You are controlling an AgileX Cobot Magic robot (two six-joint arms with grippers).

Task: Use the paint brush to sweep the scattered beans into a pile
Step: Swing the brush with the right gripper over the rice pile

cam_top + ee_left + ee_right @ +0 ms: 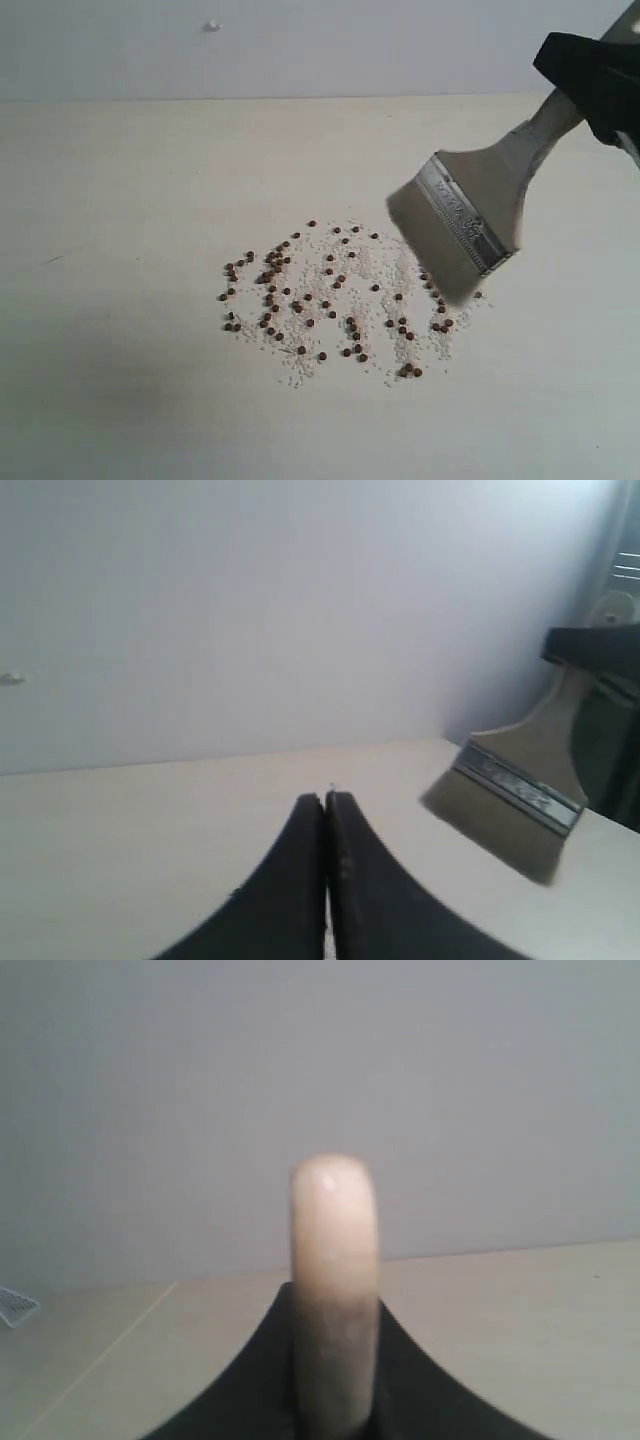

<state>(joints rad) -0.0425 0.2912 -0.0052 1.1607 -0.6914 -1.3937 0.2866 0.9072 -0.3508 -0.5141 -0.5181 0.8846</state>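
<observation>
Here, right claw (588, 78) clamped on paint brush (466, 214), bristles (432, 243) at right edge of beans (300, 300) (left claw (326, 815) together).

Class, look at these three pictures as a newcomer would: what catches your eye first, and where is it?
The wide brush, held tilted by the right tool at the exterior view's upper right, its bristles at the scatter's right edge. Then the reddish-brown beans, strewn with white grains across the middle of the pale table.
</observation>
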